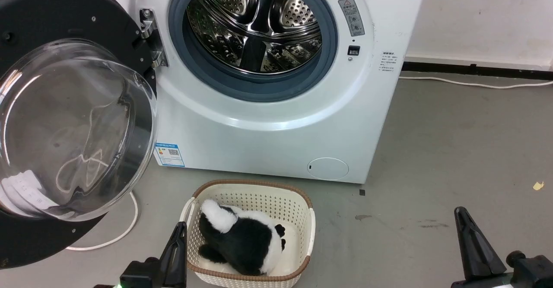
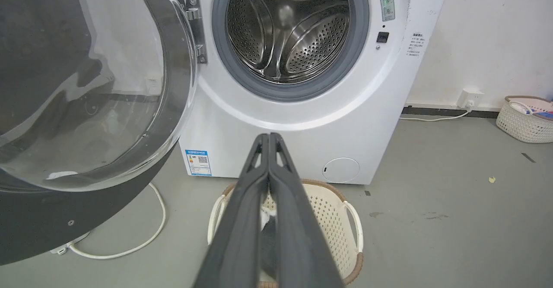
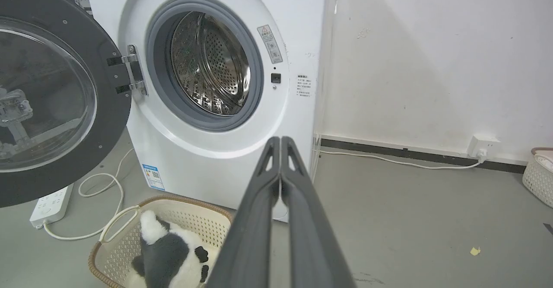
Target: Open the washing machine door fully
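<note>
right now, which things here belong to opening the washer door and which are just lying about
Job: washing machine door, already swung open; washing machine.
Lying about: laundry basket, plush panda in it, power strip, white cable, second basket by the wall.

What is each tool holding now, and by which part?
Nothing is held. The left tool and the right tool are both shut and empty.

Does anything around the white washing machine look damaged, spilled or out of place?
Nothing looks damaged. Small oddities: a yellowish scrap lies on the grey floor at the right, and a white power strip sits under the open black round door.
</note>
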{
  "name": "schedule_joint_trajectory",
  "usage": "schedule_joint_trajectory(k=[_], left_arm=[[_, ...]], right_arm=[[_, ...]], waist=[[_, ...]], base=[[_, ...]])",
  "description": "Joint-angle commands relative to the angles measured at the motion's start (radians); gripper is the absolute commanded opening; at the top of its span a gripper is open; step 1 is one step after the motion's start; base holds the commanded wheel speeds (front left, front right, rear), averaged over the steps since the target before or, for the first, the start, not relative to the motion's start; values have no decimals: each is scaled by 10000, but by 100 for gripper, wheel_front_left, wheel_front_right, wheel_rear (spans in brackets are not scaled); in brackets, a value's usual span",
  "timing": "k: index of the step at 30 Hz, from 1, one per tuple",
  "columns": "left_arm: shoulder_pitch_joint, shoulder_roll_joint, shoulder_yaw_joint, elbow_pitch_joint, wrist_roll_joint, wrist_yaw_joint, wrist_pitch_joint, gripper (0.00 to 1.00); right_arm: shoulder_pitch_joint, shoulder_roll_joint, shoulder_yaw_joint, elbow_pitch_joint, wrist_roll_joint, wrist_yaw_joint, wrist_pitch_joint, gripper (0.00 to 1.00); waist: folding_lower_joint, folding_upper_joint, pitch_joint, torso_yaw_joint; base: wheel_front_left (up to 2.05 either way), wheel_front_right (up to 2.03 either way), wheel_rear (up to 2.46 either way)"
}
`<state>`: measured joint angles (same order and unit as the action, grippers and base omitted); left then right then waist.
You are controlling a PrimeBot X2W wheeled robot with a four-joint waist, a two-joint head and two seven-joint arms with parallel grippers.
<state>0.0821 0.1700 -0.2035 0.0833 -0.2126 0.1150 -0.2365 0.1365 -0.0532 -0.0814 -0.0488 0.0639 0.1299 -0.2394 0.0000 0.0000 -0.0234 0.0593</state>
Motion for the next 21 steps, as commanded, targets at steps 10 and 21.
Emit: schedule_joint_trajectory(k=[10, 21], left_arm=[[-151, -181, 300, -134, 317, -163, 316, 0], [-223, -290, 487, -209, 511, -269, 536, 0]], right_arm=[[-237, 7, 121, 80, -114, 1, 297, 0], [-358, 10, 196, 124, -171, 2, 523, 0]], waist=[[0, 0, 28, -71], [0, 0, 50, -127]], base=[[0, 0, 0], [0, 0, 0]])
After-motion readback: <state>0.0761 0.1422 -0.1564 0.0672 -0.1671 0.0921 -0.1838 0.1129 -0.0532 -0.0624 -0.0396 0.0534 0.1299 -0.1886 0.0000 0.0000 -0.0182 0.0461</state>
